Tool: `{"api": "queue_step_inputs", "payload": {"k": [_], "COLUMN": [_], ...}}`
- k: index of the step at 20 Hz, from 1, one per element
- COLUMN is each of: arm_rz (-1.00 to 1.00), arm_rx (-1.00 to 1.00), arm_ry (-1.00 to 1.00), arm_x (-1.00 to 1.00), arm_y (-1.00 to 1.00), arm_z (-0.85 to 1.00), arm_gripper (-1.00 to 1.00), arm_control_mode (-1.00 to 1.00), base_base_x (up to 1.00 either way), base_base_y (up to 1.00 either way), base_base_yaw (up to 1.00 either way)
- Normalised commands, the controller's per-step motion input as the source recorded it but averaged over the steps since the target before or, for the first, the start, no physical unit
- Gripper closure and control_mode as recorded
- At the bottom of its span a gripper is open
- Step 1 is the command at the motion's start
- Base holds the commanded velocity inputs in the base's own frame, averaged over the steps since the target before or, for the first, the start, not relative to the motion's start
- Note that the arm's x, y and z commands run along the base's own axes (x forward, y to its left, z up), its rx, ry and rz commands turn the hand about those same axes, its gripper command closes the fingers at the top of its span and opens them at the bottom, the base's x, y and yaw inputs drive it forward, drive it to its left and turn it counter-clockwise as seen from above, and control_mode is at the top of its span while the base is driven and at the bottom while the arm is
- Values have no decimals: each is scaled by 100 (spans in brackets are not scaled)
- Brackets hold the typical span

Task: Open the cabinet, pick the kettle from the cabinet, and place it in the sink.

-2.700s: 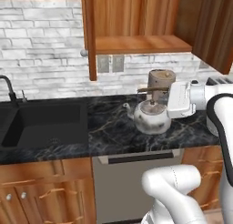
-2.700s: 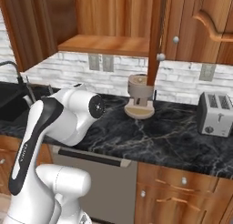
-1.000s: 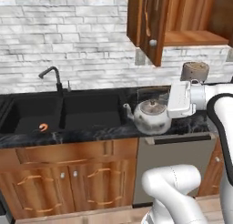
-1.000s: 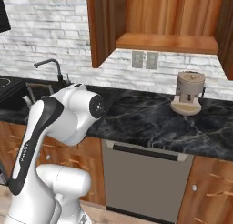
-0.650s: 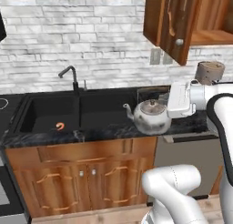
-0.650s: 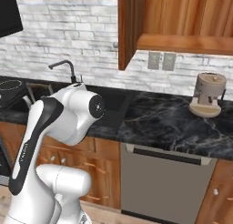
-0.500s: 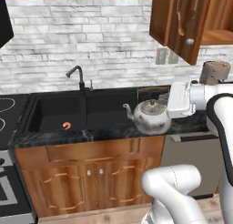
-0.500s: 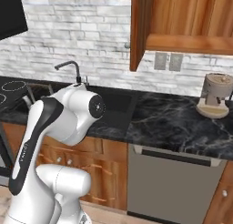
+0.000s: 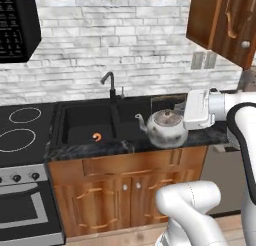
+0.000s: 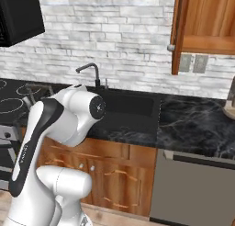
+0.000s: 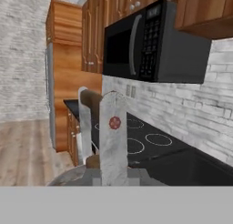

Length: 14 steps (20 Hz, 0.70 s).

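The silver kettle (image 9: 165, 130) hangs by its thin dark bail handle from my gripper (image 9: 186, 110), which is shut on that handle. In the left base view it shows over the right end of the black sink (image 9: 85, 124) and the counter's front edge, spout pointing left. In the hand view my gripper (image 11: 98, 127) has its fingers (image 11: 113, 141) closed around the handle, with the kettle's top (image 11: 86, 175) just below. The sink (image 10: 133, 111) and its faucet (image 10: 90, 70) lie ahead. The cabinet (image 9: 227, 20) stands open at the upper right; its door edge (image 10: 176, 32) shows too.
A small orange thing (image 9: 96, 137) lies in the sink's left basin. A black stovetop (image 9: 20, 135) with a microwave (image 9: 17, 25) above it is at the left. A dishwasher front (image 10: 193, 188) sits under the marble counter (image 10: 197, 126).
The base has driven left, so the whole scene has slid right: the sink and stove have come into view. The kettle stays held in the same place relative to the arm.
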Motion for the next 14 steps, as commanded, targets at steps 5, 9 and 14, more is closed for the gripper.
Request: {"api": "queue_step_inputs", "payload": {"k": [5,9,14], "arm_rz": [0,0,0], "arm_rx": [0,0,0], "arm_ry": [0,0,0], "arm_x": [0,0,0], "arm_y": [0,0,0], "arm_z": [0,0,0], "arm_gripper": [100,100,100], "arm_control_mode": [100,100,100], "base_base_x": [23,26,21], "base_base_y": [58,52,57], "base_base_yaw": [-6,0,0]}}
